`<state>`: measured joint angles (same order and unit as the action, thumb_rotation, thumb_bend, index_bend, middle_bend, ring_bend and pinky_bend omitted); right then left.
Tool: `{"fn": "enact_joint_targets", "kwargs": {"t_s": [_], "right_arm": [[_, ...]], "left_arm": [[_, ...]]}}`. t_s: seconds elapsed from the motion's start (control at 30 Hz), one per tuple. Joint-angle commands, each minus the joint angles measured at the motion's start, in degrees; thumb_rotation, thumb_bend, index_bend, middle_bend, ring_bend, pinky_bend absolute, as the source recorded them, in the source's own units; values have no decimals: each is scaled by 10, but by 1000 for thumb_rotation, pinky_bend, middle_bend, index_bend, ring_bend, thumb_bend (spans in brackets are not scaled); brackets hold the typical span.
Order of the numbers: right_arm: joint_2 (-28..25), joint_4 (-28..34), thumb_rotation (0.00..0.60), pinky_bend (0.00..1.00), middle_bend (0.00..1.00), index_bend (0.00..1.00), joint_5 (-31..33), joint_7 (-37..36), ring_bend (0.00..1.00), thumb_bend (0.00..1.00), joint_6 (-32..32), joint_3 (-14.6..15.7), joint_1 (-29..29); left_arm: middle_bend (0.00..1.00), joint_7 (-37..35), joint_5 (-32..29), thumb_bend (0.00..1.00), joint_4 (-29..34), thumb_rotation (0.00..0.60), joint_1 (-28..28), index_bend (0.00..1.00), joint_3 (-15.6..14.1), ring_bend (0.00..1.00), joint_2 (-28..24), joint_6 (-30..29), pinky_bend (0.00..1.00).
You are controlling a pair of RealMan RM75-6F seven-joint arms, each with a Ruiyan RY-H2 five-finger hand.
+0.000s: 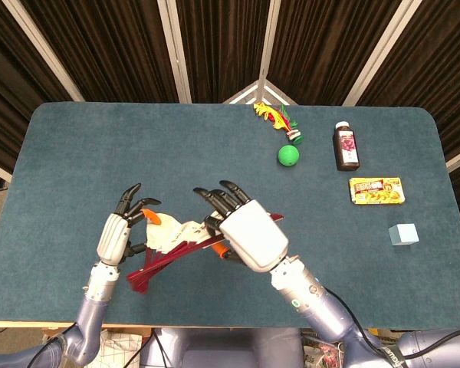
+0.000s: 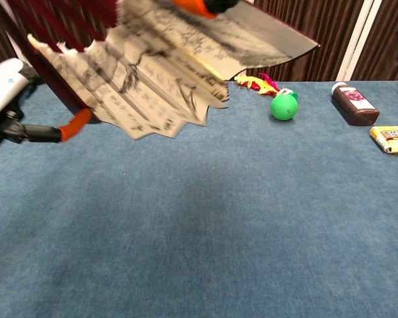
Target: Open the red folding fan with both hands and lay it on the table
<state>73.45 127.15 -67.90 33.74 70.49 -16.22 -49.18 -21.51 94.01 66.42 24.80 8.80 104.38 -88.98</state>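
The red folding fan hangs part-open above the near left of the table. Its dark red ribs meet low on the left, and its white painted paper is pleated out in the chest view. My left hand holds the fan's left side with its fingers pointing up. One of its orange fingertips shows under the paper. My right hand grips the right outer rib and hides part of the fan from above.
A green ball, a dark bottle, a yellow snack box, a pale blue cube and a yellow-red toy lie far right and at the back. The table's front edge runs just below the hands.
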Motion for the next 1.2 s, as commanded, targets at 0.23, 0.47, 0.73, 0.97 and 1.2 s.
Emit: {"fn": "enact_joint_targets", "kwargs": {"t_s": [0.23, 0.47, 0.73, 0.97, 1.2], "right_arm": [[-45, -32, 600, 153, 167, 761, -3, -94, 221, 460, 2, -9, 36], [-56, -62, 600, 153, 167, 761, -39, -146, 221, 468, 6, -3, 56], [-55, -105, 600, 153, 167, 761, -64, -163, 221, 473, 16, 8, 75], [-44, -155, 600, 153, 167, 767, -85, -172, 221, 473, 23, 21, 89], [-17, -214, 600, 153, 167, 767, -106, -182, 221, 474, 32, 36, 101]], "left_arm": [[273, -19, 21, 564, -33, 600, -1, 679, 10, 0, -38, -54, 61], [269, 4, 37, 545, -82, 600, 3, 674, 16, 0, -53, -91, 61], [266, 34, 57, 542, -182, 600, 10, 670, 12, 0, -43, -137, 61], [263, 44, 69, 542, -253, 600, 17, 669, 4, 0, -31, -176, 61], [256, 53, 69, 542, -303, 600, 21, 664, -5, 0, -19, -194, 61]]}}
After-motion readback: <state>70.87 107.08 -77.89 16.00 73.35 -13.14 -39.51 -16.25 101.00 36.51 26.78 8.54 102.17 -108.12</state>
